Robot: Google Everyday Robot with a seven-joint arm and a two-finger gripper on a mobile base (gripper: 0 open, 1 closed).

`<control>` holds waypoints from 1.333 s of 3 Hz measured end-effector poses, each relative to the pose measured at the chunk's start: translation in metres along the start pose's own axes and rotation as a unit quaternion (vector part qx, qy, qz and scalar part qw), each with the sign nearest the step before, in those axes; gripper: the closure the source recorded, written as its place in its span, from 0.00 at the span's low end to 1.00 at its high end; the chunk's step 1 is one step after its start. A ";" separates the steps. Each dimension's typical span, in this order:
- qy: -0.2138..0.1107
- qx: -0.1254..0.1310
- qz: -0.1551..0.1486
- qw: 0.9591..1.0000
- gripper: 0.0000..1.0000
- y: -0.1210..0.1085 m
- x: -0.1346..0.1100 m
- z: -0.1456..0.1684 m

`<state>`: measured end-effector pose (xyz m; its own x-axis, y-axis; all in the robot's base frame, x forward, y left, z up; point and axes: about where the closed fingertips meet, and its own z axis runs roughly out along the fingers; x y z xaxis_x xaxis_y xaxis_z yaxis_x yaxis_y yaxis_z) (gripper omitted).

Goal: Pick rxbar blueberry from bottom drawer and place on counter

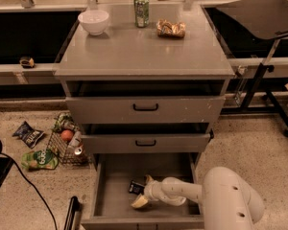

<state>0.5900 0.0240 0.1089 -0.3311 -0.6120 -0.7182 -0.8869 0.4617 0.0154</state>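
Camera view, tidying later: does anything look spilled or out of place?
Yes: a dark blue snack bag and a green bag lie loose on the speckled floor beside a wire basket, left of the grey metal cabinet. The claw is in the open bottom drawer.

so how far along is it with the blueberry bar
Done: the lowest grey metal drawer stands pulled out. In hand: the open pincer is down inside it, at the small dark-wrapped snack bar, which lies flat. Left: grip, lift, set on the flat grey counter.
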 end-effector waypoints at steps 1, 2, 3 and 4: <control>0.001 0.022 0.002 1.000 0.19 -0.008 0.008 0.001; 0.010 0.041 -0.003 0.999 0.42 -0.014 0.013 0.000; 0.012 0.043 -0.003 0.999 0.65 -0.014 0.010 -0.004; 0.012 0.043 -0.003 0.999 0.89 -0.014 0.006 -0.007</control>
<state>0.5980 0.0092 0.1095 -0.3336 -0.6298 -0.7015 -0.8588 0.5100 -0.0495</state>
